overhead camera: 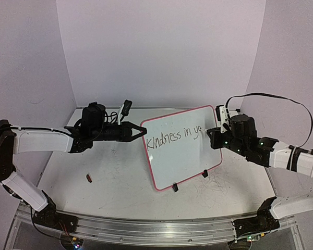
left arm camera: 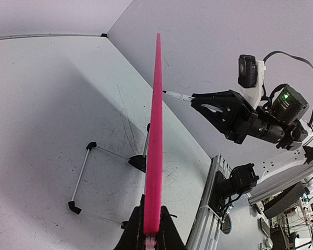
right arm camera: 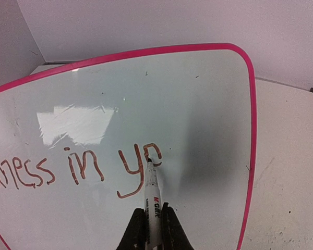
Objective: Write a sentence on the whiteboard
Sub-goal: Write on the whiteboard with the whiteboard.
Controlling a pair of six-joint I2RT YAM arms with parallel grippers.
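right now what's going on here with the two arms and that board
The left fingers are shut on the left edge of the pink-rimmed whiteboard, steadying it as it stands tilted on its black clip feet on the table. The right fingers are shut on a marker, its tip touching the board. The sentence reads "Kindness in y" plus a letter being formed under the tip, so it looks unfinished.

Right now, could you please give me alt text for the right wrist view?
A white marker pen gripped in the right pincer touches its tip to a glossy white board with a pink-red rim, at the end of dark handwriting that reads "in yo".
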